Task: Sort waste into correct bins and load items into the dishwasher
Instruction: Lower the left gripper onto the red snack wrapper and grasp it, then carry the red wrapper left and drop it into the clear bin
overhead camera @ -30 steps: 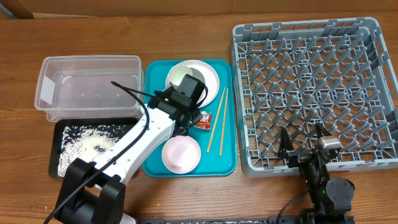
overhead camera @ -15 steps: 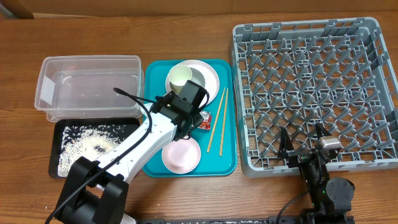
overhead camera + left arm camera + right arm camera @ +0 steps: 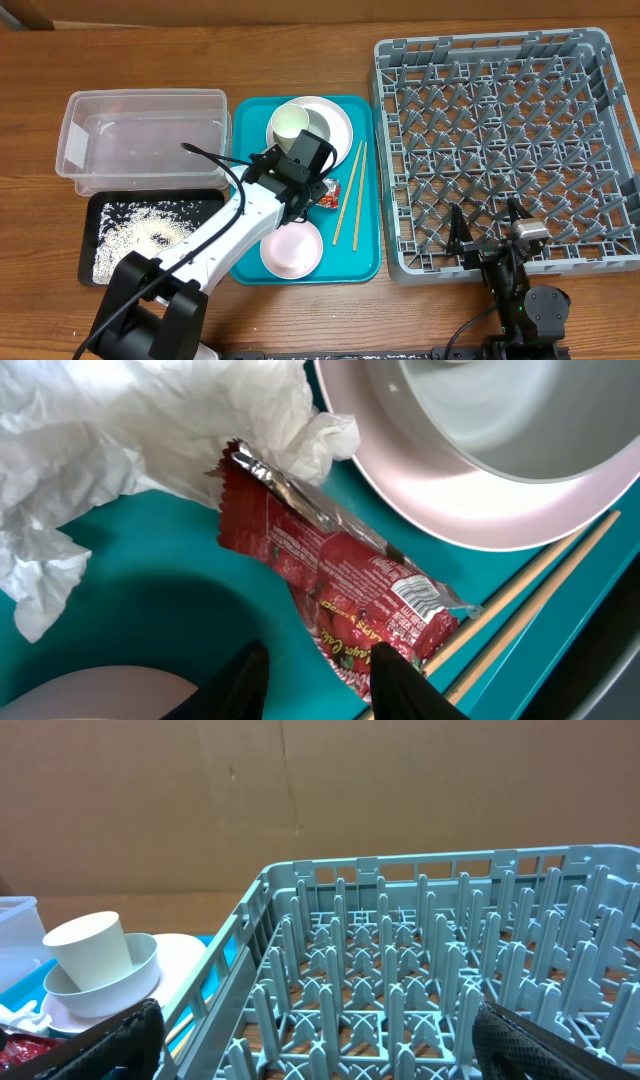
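In the left wrist view, a red snack-cake wrapper (image 3: 340, 560) lies on the teal tray beside a crumpled white napkin (image 3: 130, 440). My left gripper (image 3: 320, 695) hovers just above them, open, its jaws a short way apart. The wrapper's lower end lies by the right fingertip (image 3: 400, 685), and nothing is gripped. From overhead, the left gripper (image 3: 318, 190) sits over the wrapper (image 3: 328, 193). The cup (image 3: 289, 124) stands in a bowl on the large plate (image 3: 340, 125). Chopsticks (image 3: 349, 193) and a small plate (image 3: 290, 247) lie nearby. My right gripper (image 3: 490, 235) is open at the dish rack's (image 3: 500, 150) front edge.
The teal tray (image 3: 365, 255) holds the dishes. A clear tub (image 3: 140, 135) stands at the left, with a black tray (image 3: 100, 215) of rice grains (image 3: 140, 232) in front of it. The right wrist view looks across the rack's pegs (image 3: 430, 1000).
My left gripper has lowered slightly, uncovering more of the cup. The right arm has not moved.
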`<action>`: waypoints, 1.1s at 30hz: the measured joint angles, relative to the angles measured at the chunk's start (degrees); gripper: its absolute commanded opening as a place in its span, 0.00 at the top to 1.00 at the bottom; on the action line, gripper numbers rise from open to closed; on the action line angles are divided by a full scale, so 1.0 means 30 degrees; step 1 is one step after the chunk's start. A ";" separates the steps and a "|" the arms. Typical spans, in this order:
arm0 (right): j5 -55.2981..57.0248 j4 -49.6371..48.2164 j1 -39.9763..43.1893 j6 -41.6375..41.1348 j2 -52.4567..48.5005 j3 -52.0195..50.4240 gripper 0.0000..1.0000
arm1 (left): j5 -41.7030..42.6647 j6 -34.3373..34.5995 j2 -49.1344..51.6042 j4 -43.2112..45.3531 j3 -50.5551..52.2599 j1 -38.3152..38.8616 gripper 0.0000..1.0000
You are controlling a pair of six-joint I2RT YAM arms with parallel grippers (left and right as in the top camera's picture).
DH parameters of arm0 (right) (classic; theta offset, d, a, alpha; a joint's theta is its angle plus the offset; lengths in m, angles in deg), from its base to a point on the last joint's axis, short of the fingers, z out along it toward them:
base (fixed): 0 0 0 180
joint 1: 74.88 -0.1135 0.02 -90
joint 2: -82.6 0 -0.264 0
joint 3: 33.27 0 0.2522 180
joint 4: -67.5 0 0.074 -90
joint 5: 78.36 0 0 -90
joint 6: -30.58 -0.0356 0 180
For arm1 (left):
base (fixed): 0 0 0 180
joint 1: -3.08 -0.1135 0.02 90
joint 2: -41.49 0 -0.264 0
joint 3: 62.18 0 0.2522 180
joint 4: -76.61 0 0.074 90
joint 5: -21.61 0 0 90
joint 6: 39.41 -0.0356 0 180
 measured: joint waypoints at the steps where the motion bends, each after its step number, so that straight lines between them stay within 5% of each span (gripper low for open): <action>1: -0.0007 0.0007 0.0007 -0.0007 0.0000 0.0007 0.00 | -0.0058 0.0000 0.0000 0.0036 0.0000 0.0058 0.65; 17: 0.0000 0.0015 0.0000 -0.0007 0.0000 0.0007 0.00 | -0.0619 0.0160 0.1348 0.0226 0.0000 0.0372 0.69; 21: 0.0000 -0.0007 0.0007 0.0000 0.0000 0.0000 0.00 | -0.0605 0.0597 0.2273 0.0539 0.0015 0.0372 0.91; 33: 0.0000 0.0007 0.0007 0.0000 0.0000 0.0007 0.00 | -0.0459 0.0619 0.2419 0.0867 0.0066 0.0372 0.96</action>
